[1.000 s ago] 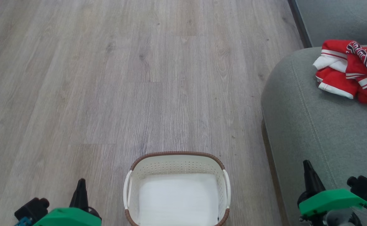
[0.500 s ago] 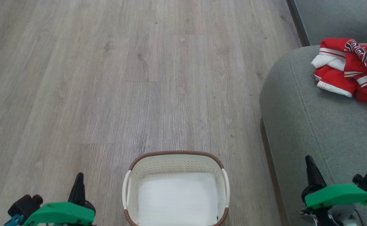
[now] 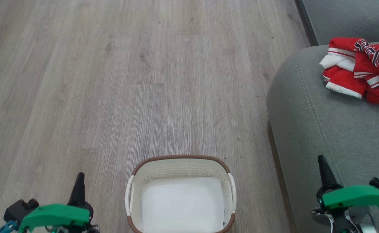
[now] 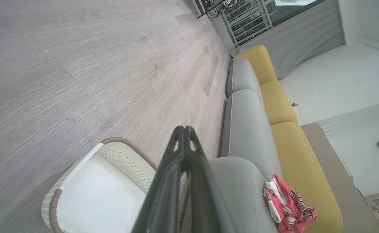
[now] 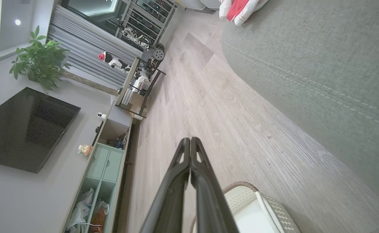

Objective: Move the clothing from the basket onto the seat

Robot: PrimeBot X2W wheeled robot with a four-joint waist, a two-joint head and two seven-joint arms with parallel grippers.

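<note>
I am holding my left gripper (image 3: 79, 181) and right gripper (image 3: 322, 163) pressed together, gripping nothing, either side of the basket (image 3: 179, 157), which is sitting on the grey wood-plank floor (image 3: 111, 81). The clothing (image 3: 358, 69) is lying bunched on the seat (image 3: 322, 123), well apart from it.

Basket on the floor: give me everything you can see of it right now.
The small cream perforated plastic basket stands upright on the grey wood-look floor, open top up. It has rounded corners, a brown woven rim and white side handles. Its white bottom looks bare, with no clothing inside. It sits left of the grey-green fabric sofa seat, apart from it. Only the floor touches it; the head view cuts off its near edge.
</note>
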